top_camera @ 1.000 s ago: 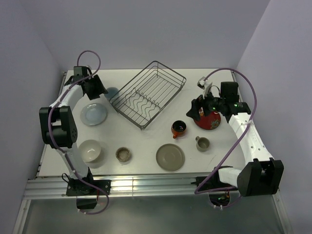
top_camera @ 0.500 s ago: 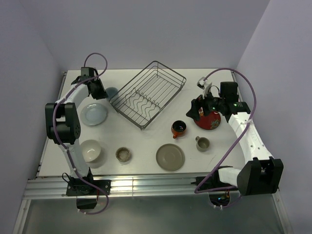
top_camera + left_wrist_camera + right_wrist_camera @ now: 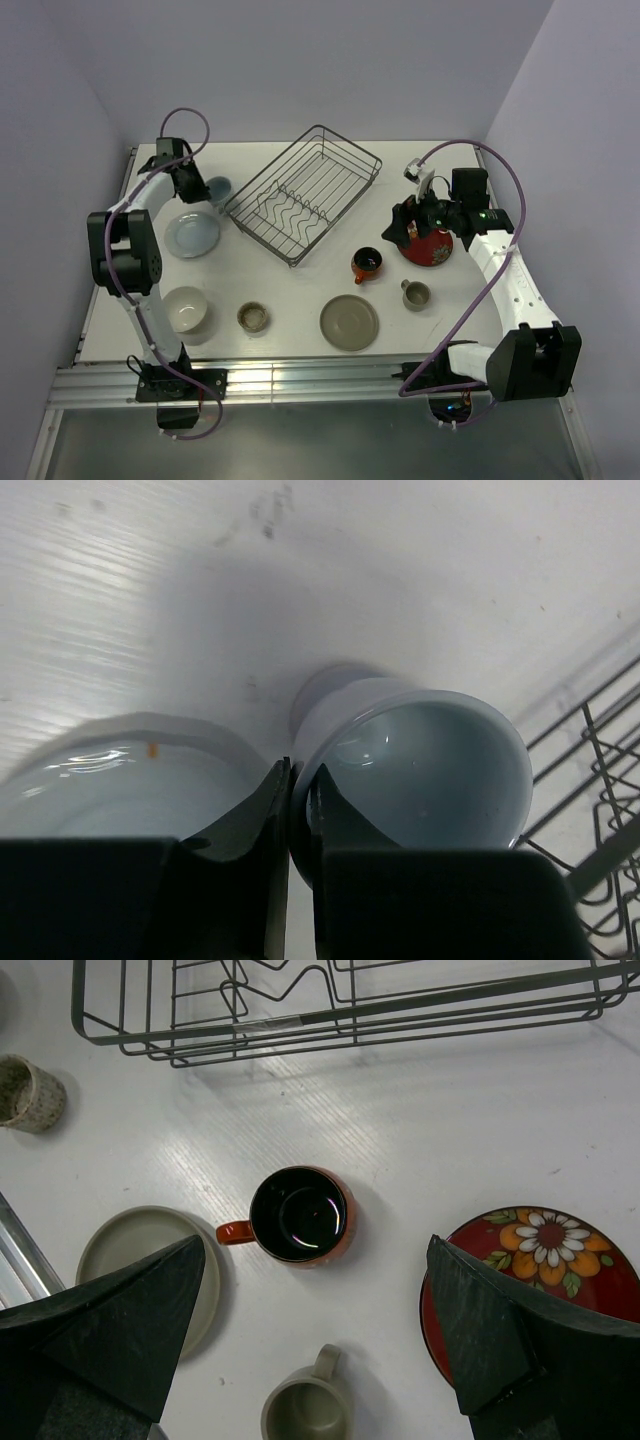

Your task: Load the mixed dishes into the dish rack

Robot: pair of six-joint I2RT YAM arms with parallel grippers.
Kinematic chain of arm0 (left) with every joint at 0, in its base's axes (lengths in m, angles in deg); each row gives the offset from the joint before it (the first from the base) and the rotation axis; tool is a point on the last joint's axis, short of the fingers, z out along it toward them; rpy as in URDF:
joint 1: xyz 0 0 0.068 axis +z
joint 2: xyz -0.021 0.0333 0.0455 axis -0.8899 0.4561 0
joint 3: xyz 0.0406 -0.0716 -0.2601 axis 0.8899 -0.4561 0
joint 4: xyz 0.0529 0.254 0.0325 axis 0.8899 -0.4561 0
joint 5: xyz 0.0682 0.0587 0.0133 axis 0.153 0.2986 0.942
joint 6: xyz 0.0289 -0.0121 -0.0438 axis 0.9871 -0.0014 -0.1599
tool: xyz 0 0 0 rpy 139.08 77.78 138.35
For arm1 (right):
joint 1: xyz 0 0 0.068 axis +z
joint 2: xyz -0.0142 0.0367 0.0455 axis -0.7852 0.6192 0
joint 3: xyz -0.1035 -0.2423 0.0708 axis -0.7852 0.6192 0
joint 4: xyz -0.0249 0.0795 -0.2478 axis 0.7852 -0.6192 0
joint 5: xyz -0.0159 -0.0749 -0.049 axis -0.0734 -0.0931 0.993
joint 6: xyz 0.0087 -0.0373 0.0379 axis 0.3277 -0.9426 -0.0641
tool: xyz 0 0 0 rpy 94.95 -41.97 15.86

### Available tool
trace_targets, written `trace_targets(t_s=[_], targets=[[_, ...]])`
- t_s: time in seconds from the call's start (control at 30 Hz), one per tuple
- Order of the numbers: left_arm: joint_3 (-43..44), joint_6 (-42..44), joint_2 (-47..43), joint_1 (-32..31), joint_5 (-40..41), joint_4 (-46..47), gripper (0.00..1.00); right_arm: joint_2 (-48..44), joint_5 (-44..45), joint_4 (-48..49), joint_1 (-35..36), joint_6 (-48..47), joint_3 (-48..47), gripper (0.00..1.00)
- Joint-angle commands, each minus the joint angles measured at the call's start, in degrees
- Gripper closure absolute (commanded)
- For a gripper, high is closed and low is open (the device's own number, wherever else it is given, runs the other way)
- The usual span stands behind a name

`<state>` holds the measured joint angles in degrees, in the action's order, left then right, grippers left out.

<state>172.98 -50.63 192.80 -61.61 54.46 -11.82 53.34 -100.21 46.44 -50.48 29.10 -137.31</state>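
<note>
My left gripper (image 3: 298, 780) is shut on the rim of the small blue-grey cup (image 3: 420, 770), one finger inside and one outside. From above, that cup (image 3: 218, 188) sits at the far left, between the left gripper (image 3: 197, 186) and the dish rack (image 3: 303, 193). The pale white plate (image 3: 192, 233) lies just in front of it. My right gripper (image 3: 315, 1330) hangs open above the table, between the olive-grey plate (image 3: 130, 1250) and the red floral plate (image 3: 540, 1260). The orange-red mug (image 3: 298, 1215) and a grey cup (image 3: 305, 1410) stand below it.
A cream bowl (image 3: 185, 309) and a beige cup (image 3: 253, 317) stand near the front left. The wire rack (image 3: 600, 780) is close to the right of the held cup. Walls close in the table on three sides.
The left jaws have closed onto the blue-grey cup's rim and the left wrist has shifted slightly. The right arm has not moved.
</note>
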Motion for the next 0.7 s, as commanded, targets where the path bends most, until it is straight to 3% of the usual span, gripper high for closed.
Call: trace_targets(t_s=[0.0,0.37,0.67], targets=[[3.5,-2.0,-5.9,3.0,1.4,4.0,1.00,-1.7,-1.1,0.4,0.1,-0.7,0.1,0.00],[2.4,-5.7,-13.9,6.4,-2.7,9.3,1.00,0.0,-3.2,-1.5,0.1,-1.4,-1.5,0.01],[-2.5,-14.9,-22.8,5.2,-25.6,21.4,1.00,2.5,-9.2,-3.9,0.5,0.2,-9.3,0.03]])
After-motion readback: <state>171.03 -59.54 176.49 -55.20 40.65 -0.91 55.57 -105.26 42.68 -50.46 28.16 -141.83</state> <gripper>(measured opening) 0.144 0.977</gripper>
